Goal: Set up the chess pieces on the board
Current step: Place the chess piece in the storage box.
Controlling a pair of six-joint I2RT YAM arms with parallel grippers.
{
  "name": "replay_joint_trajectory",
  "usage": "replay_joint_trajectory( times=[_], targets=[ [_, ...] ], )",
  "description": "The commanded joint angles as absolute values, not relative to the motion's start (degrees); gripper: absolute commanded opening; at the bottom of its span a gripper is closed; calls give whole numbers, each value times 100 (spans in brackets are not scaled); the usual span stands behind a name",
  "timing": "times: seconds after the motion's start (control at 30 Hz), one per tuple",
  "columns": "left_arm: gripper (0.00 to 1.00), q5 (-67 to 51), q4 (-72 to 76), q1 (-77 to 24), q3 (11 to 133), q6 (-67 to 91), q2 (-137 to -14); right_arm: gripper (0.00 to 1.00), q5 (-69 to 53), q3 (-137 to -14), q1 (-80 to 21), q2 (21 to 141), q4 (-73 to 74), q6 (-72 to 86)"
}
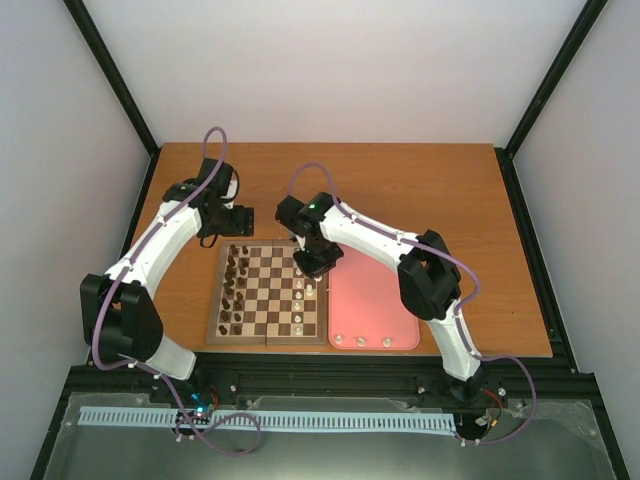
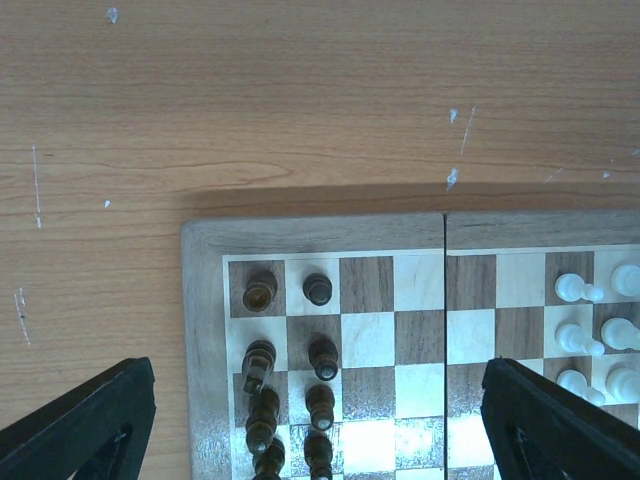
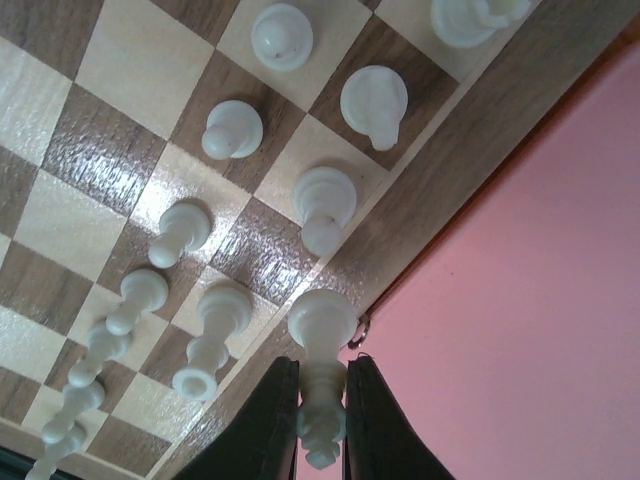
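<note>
Right gripper [image 3: 322, 400]: pinched narrow on one white piece [image 3: 322, 335], clamped between both fingers. Held over the light wood border of the board [image 3: 480, 180], just beside the pink tray [image 3: 540, 330]; cannot tell whether touching the border or clear of it. Other white pieces [image 3: 230, 130] standing on the two rows of squares nearest that border, some leaning in the wrist view. Three more white ones lying along the near edge of the tray in the overhead view. Left gripper [image 2: 315, 370]: spread wide, holding nothing, hanging above the far left corner of the board. Dark pieces [image 2: 320, 350] ranged in two columns on the left side of the board, one of them tilted. Board set flat on the wooden surface [image 1: 400, 190], tray touching or just beside its right edge, both near the arm bases.
</note>
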State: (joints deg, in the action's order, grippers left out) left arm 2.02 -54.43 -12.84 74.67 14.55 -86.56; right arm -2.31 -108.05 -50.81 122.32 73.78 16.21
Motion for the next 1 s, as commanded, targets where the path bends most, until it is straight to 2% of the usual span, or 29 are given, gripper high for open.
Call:
replay_joint_trajectory(
  times=[0.0, 0.97],
  targets=[
    [100, 136, -5504, -1248, 7691, 1476, -8730, 3, -85, -11022, -5114, 12428, 7490, 1502],
    [100, 75, -5508, -1248, 7701, 1476, -8699, 3, -68, -11436, -5193, 12692, 7612, 1476]
  ],
)
